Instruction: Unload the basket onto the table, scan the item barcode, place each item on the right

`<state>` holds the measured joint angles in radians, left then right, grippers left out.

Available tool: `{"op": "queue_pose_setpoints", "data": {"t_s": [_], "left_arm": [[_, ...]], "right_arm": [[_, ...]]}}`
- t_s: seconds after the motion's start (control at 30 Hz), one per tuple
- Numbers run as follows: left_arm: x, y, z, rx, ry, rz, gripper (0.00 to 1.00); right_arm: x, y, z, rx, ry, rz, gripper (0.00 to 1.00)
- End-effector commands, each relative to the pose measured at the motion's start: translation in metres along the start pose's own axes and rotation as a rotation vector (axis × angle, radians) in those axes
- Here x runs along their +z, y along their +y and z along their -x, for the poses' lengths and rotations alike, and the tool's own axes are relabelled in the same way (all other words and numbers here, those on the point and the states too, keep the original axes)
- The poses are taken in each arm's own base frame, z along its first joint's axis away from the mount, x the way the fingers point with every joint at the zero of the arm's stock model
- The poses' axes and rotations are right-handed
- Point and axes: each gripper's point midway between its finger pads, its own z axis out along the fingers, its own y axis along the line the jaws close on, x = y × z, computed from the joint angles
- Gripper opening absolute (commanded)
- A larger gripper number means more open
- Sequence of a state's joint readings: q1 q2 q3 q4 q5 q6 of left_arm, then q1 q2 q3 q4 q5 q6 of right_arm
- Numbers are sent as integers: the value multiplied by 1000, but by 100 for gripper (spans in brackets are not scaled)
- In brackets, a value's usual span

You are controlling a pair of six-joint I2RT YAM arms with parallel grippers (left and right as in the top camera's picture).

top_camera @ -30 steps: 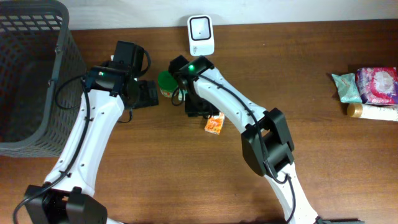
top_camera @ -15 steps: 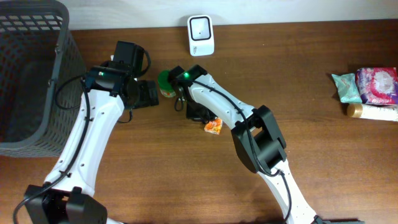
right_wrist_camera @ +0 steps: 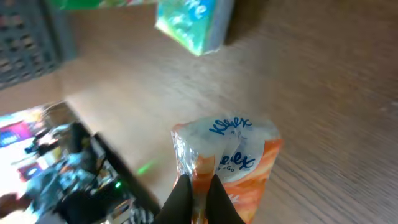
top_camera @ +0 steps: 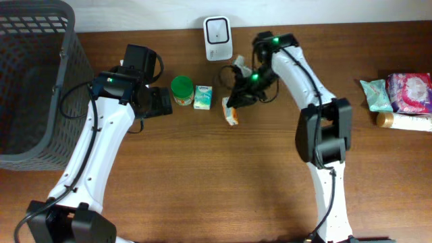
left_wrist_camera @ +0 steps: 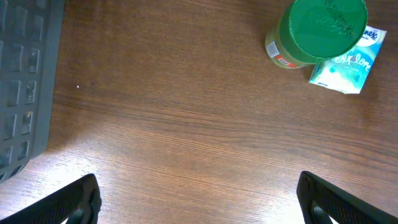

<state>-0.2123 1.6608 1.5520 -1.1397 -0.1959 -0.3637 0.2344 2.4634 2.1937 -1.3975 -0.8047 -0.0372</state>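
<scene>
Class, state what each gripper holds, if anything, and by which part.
The right gripper pinches the orange Kleenex pack by one end; the left gripper is open and holds nothing.

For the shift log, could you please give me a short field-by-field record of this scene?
right gripper: shut on the orange pack
left gripper: open, empty, over bare table
scanner: at the table's far edge, beyond the orange pack
jar: green lid, upright, next to the teal pack
basket: left end of the table
goods: several, at the right edge
</scene>
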Motion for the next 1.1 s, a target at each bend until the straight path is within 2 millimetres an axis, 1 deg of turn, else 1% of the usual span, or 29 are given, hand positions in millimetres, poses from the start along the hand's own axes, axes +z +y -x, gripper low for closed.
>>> {"op": "queue_pose_setpoints", "data": {"t_s": [0.0, 0.03, 0.07, 0.1, 0.13, 0.17, 0.2, 0.23, 0.27, 0.33, 0.37, 0.43, 0.47, 0.53, 0.6, 0.67, 0.77, 0.83, 0.97, 1.07], "left_arm": [[-2, 1, 1, -9, -10, 7, 99], [-2, 1, 1, -9, -10, 7, 99], [-2, 1, 1, -9, -10, 7, 99], [-2, 1, 1, -9, -10, 7, 99], [-2, 1, 1, -9, -10, 7, 99], [-2, 1, 1, -9, -10, 7, 99], [-2, 1, 1, -9, -10, 7, 99], [-2, 1, 1, -9, -10, 7, 99], [-2, 1, 1, -9, -10, 7, 99], [-2, 1, 1, -9, -10, 7, 99], [-2, 1, 1, -9, -10, 7, 99], [-2, 1, 1, -9, -10, 7, 99], [-2, 1, 1, -9, -10, 7, 99], [-2, 1, 1, -9, -10, 7, 99], [-2, 1, 1, -9, -10, 7, 99], [-2, 1, 1, -9, -10, 7, 99], [-2, 1, 1, -9, -10, 7, 99], [-2, 1, 1, -9, -10, 7, 99], [-2, 1, 1, -9, -10, 7, 99], [-2, 1, 1, -9, -10, 7, 99]], "right_arm": [[9, 1, -11, -38, 17, 107, 4], [13, -10, -13, -16, 18, 109, 4], [16, -25, -14, 20, 10, 106, 4], [13, -41, -15, 44, 3, 84, 4], [9, -52, -16, 60, -1, 52, 4], [5, -62, -16, 83, -6, 20, 7], [-7, -80, -15, 150, -20, -47, 16], [-19, -94, -15, 187, -34, -94, 30], [-34, -101, -17, 216, -42, -116, 35], [-59, -100, -21, 262, -45, -118, 44], [-76, -94, -24, 277, -46, -128, 44], [-90, -81, -28, 253, -26, -181, 45], [-89, -75, -30, 211, -7, -203, 49], [-78, -70, -34, 145, 39, -268, 56], [-55, -73, -35, 78, 91, -385, 56], [-30, -70, -31, 13, 110, -431, 57], [-7, -69, -28, -46, 123, -482, 57], [0, -68, -28, -56, 130, -493, 57], [6, -77, -30, -42, 131, -503, 54], [21, -84, -36, -19, 146, -466, 49]]}}
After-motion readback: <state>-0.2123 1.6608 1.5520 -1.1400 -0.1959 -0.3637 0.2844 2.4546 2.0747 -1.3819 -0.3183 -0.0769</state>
